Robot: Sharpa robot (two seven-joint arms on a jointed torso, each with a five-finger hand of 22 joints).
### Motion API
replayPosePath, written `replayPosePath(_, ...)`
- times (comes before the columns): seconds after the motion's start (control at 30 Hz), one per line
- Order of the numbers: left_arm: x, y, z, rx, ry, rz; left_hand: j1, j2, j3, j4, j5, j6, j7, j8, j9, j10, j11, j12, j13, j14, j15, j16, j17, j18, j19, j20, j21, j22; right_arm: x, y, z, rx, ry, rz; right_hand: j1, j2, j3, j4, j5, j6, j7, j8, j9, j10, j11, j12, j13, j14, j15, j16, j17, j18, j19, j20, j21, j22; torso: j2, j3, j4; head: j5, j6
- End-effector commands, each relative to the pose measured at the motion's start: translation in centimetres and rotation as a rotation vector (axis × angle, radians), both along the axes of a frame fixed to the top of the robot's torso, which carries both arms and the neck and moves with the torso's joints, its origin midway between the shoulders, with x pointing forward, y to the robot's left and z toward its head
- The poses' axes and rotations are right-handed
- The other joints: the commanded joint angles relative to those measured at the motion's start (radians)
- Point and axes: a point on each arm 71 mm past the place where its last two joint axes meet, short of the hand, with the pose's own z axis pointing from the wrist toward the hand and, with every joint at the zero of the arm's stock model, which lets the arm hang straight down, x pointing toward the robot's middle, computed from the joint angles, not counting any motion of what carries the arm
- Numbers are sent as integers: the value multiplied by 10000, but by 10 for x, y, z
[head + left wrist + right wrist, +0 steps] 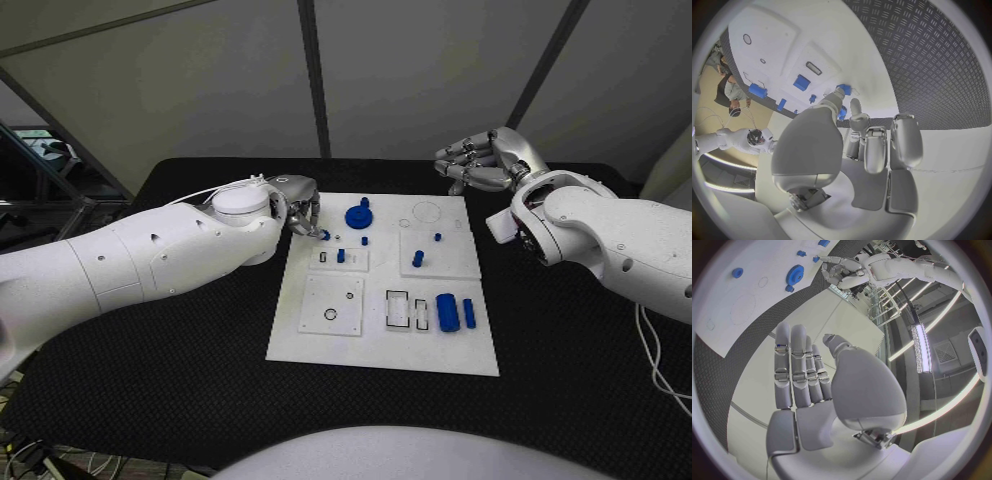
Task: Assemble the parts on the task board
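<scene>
The white task board (382, 335) lies in the middle of the black table. On it are a blue gear (359, 215), short blue pegs (418, 258), and a blue cylinder (447, 313) beside a thin blue bar (469, 313). My left hand (296, 212) is low over the board's far left edge. Its thumb and a finger pinch a small blue part (325, 236), which the left wrist view shows at the thumb tip (842, 112). My right hand (483, 160) hovers beyond the board's far right corner, fingers straight and holding nothing (801, 375). The gear (795, 274) lies well to its left.
Rectangular and round recesses (405, 309) mark the board's near half, and a faint ring outline (428, 211) lies near its far right. Bare black table (159, 360) surrounds the board on all sides. Dark poles stand behind the table.
</scene>
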Motion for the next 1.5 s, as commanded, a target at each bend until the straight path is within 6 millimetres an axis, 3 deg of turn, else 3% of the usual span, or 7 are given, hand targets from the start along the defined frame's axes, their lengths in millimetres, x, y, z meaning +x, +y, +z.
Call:
replayPosePath(0.03, 1, 2, 1, 43, -116, 144, -23, 139, -189, 88, -1, -85, 10, 21, 31, -73, 28, -62, -8, 980, -62, -6, 2459, -661, 2, 1, -53, 1026, 0, 1, 1, 9, -16, 86, -106, -11, -7, 48, 14, -91, -7, 33, 12, -56, -17, 50, -14, 21, 60, -55, 14, 112, 26, 40, -55, -10, 0, 4, 0, 13, 3)
replayPosePath(0.23, 1, 3, 1, -114, -13, 230, 15, 224, -513, 290, 15, -213, 54, -116, 12, -234, 59, -222, -241, 968, -43, -28, 2425, -651, -15, 12, -121, 1008, 0, 1, 1, 7, -12, 85, -106, -11, -7, 48, 14, -91, -7, 33, 12, -56, -17, 50, -14, 21, 60, -55, 14, 112, 26, 40, -55, -10, -1, 6, -3, 20, 5)
replayPosePath(0.37, 1, 2, 1, -379, 18, 234, -82, 310, -948, 679, 40, -570, 286, -711, -388, -529, 240, -515, -642, 944, 97, -70, 2360, -635, -71, 105, -271, 949, 0, 1, 1, 6, -11, 83, -106, -11, -7, 48, 14, -91, -7, 33, 12, -56, -17, 50, -14, 21, 60, -55, 14, 112, 26, 40, -55, -10, -1, 8, -1, 16, 10)
replayPosePath(0.5, 1, 1, 1, -672, 140, 257, 16, 507, -1657, 1130, 50, -704, 580, -1596, -1177, -1215, 518, -1282, -1681, 890, 328, -158, 2228, -563, -221, 322, -667, 781, 0, 1, 1, 4, -3, 85, -106, -11, -7, 48, 14, -91, -7, 33, 12, -56, -17, 50, -14, 21, 60, -55, 14, 112, 26, 40, -55, -10, -4, 8, 3, 19, 32)
replayPosePath(0.7, 1, 0, -3, -509, 578, 307, -188, 687, -2155, 1168, 53, -633, 666, -2007, -1613, -1295, 588, -1397, -1864, 877, 399, -177, 2199, -534, -243, 400, -780, 756, 0, 1, 1, 0, 9, 84, -99, -11, -4, 48, 9, -105, -5, 35, 11, -66, -15, 63, -20, 16, 61, -61, 18, 113, 31, 42, -71, -20, 2, 9, -6, 20, 25)
replayPosePath(0.97, 2, -3, -8, -127, 1098, 452, -308, 735, -2446, 1167, 58, -482, 652, -2082, -1763, -1251, 590, -1323, -1787, 865, 405, -195, 2172, -536, -223, 415, -767, 783, 0, 1, 1, -2, 27, 95, -99, -11, -4, 48, 9, -105, -5, 35, 11, -66, -15, 63, -20, 16, 61, -61, 18, 113, 31, 42, -71, -20, 6, 8, -11, 30, 22)
replayPosePath(1.5, 5, -7, -10, 98, 1242, 684, -116, 862, -2701, 1152, 67, -163, 552, -1905, -1815, -1139, 511, -1103, -1544, 863, 346, -197, 2171, -541, -191, 377, -739, 831, 0, 2, 0, -4, 62, 119, -94, -7, -1, 49, 9, -108, -5, 40, 12, -67, -16, 73, -22, 17, 61, -63, 22, 113, 36, 42, -80, -26, 7, 1, -5, 15, -10)
